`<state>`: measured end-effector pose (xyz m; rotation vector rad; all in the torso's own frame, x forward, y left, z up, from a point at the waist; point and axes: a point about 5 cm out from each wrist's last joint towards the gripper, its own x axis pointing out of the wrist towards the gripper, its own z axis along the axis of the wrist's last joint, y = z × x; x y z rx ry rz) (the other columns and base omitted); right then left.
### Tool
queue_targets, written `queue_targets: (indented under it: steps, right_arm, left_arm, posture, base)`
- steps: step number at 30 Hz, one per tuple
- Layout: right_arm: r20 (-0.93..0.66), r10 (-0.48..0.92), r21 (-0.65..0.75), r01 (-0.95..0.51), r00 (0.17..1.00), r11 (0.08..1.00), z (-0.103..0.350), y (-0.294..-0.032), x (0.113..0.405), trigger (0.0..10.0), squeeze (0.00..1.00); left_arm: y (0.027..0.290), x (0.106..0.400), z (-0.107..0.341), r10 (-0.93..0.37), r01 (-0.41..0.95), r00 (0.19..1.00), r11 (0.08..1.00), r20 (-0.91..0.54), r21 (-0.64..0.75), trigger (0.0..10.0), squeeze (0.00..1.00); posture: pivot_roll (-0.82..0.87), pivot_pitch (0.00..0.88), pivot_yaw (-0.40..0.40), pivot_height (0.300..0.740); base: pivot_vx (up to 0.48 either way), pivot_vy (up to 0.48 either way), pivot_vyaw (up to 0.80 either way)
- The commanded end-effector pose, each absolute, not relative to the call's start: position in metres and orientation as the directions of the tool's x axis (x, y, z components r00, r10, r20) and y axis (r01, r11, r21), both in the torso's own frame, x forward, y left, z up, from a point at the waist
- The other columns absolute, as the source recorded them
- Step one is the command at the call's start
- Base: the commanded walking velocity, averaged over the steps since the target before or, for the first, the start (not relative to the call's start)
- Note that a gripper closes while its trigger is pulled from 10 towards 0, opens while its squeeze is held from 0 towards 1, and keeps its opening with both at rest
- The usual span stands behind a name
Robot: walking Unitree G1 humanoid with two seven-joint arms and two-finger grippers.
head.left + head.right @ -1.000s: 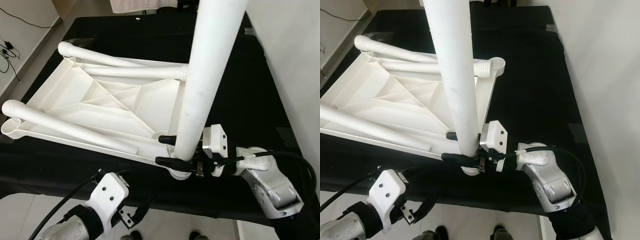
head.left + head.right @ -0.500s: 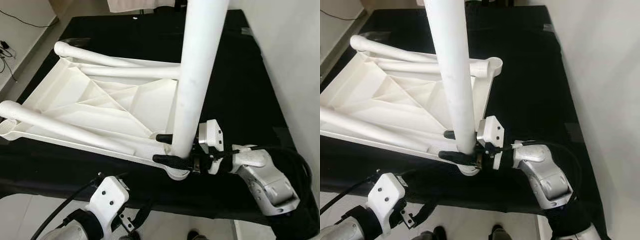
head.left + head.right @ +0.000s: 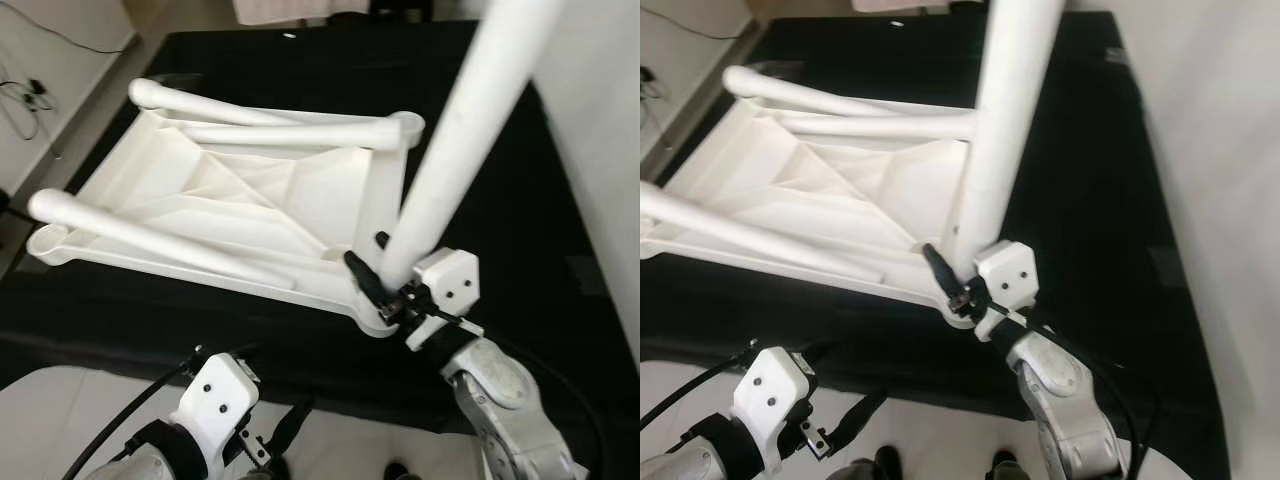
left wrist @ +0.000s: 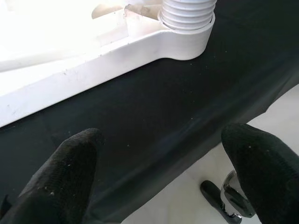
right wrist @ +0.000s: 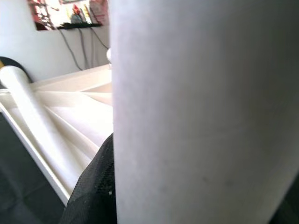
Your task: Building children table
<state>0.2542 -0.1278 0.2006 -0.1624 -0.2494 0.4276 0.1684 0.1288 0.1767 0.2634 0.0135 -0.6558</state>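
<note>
A white plastic tabletop [image 3: 250,200] lies upside down on a black cloth, with three white legs [image 3: 150,240] resting across it. My right gripper [image 3: 375,262] is shut on a fourth white leg [image 3: 450,150] near its lower end, holding it over the tabletop's near right corner [image 3: 372,318]. The leg leans up and to the right. It appears large in the right wrist view, between the black fingers [image 5: 93,191]. My left gripper [image 4: 159,154] is open, low in front of the near edge, facing a ribbed, threaded corner socket [image 4: 187,16].
The black cloth [image 3: 560,200] covers the whole work surface and hangs over its near edge. Pale floor [image 3: 60,400] lies below it, where dark shoes [image 3: 885,462] show. A white wall [image 3: 610,130] runs along the right side. Cables [image 3: 30,90] lie on the floor at left.
My right wrist has turned, so its fingers point up and left instead of straight left. The held leg now tilts further right. The camera has shifted a little.
</note>
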Motion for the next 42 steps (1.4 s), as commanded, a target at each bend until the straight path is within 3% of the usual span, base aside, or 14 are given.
queue_targets:
  steps: [1, 10, 15, 18, 22, 23, 24, 25, 29, 31, 37, 42]
  right_arm:
    - [-0.011, 0.192, -0.314, -0.186, 0.981, 0.931, 0.165, -0.164, 0.26, 10.0, 0.0]
    - [-0.016, 0.204, -0.299, -0.199, 0.979, 0.933, 0.166, -0.151, 0.275, 10.0, 0.0]
    - [-0.011, 0.168, -0.324, -0.162, 0.986, 0.932, 0.164, -0.149, 0.278, 10.0, 0.0]
    - [-0.015, 0.17, -0.32, -0.166, 0.985, 0.933, 0.164, -0.148, 0.278, 10.0, 0.0]
    - [-0.006, 0.2, -0.329, -0.191, 0.98, 0.925, 0.167, -0.139, 0.287, 10.0, 0.0]
    - [-0.006, 0.2, -0.329, -0.191, 0.98, 0.925, 0.167, -0.139, 0.287, 10.0, 0.0]
    - [0.002, 0.216, -0.335, -0.203, 0.976, 0.92, 0.169, -0.136, 0.289, 10.0, 0.0]
    - [0.002, 0.216, -0.335, -0.203, 0.976, 0.92, 0.169, -0.136, 0.289, 10.0, 0.0]
    - [0.013, 0.247, -0.342, -0.228, 0.969, 0.912, 0.171, -0.128, 0.292, 10.0, 0.0]
    - [0.013, 0.261, -0.338, -0.242, 0.965, 0.91, 0.172, -0.124, 0.293, 10.0, 0.0]
    - [0.037, 0.298, -0.327, -0.27, 0.954, 0.906, 0.177, -0.113, 0.294, 10.0, 0.0]
    - [0.067, 0.346, -0.316, -0.309, 0.936, 0.897, 0.183, -0.105, 0.292, 10.0, 0.0]
  left_arm:
    - [0.131, 0.168, 0.172, -0.6, 0.611, 0.79, 0.755, -0.126, 0.239, 10.0, 0.0]
    - [0.135, 0.19, 0.183, -0.567, 0.563, 0.822, 0.793, -0.056, 0.231, 10.0, 0.0]
    - [0.132, 0.227, 0.233, -0.59, 0.56, 0.796, 0.803, 0.137, 0.202, 10.0, 0.0]
    - [0.13, 0.23, 0.241, -0.607, 0.578, 0.778, 0.793, 0.162, 0.193, 10.0, 0.0]
    - [0.11, 0.245, 0.296, -0.761, 0.754, 0.57, 0.634, 0.309, 0.171, 10.0, 0.0]
    - [0.11, 0.245, 0.296, -0.761, 0.754, 0.57, 0.634, 0.309, 0.171, 10.0, 0.0]
    - [0.103, 0.247, 0.312, -0.812, 0.817, 0.476, 0.55, 0.336, 0.172, 10.0, 0.0]
    - [0.103, 0.247, 0.312, -0.812, 0.817, 0.476, 0.55, 0.336, 0.172, 10.0, 0.0]
    - [0.092, 0.251, 0.331, -0.89, 0.919, 0.307, 0.369, 0.338, 0.139, 10.0, 0.0]
    - [0.089, 0.253, 0.336, -0.907, 0.937, 0.261, 0.32, 0.332, 0.138, 10.0, 0.0]
    - [0.078, 0.268, 0.353, -0.943, 0.957, 0.185, 0.236, 0.278, 0.166, 10.0, 0.0]
    - [0.07, 0.285, 0.362, -0.95, 0.936, 0.232, 0.277, 0.21, 0.219, 10.0, 0.0]
  posture:
    - [0.02, 0.361, 0.07, 0.74]
    - [0.01, 0.335, 0.066, 0.74]
    - [0.01, 0.308, 0.069, 0.74]
    - [0.01, 0.306, 0.069, 0.74]
    - [0.01, 0.278, 0.073, 0.74]
    - [0.01, 0.278, 0.073, 0.74]
    - [0.01, 0.275, 0.073, 0.74]
    - [0.01, 0.275, 0.073, 0.74]
    - [0.01, 0.258, 0.072, 0.74]
    - [0.01, 0.254, 0.073, 0.74]
    - [0.01, 0.248, 0.078, 0.74]
    - [0.01, 0.245, 0.088, 0.74]
  base:
    - [0.0, 0.0, 0.0]
    - [0.0, 0.0, 0.0]
    - [0.0, 0.0, 0.0]
    - [0.0, 0.0, 0.0]
    - [0.0, 0.0, 0.0]
    - [0.0, 0.0, 0.0]
    - [0.0, 0.0, 0.0]
    - [0.0, 0.0, 0.0]
    - [0.0, 0.0, 0.0]
    - [0.0, 0.0, 0.0]
    - [0.0, 0.0, 0.0]
    - [0.0, 0.0, 0.0]
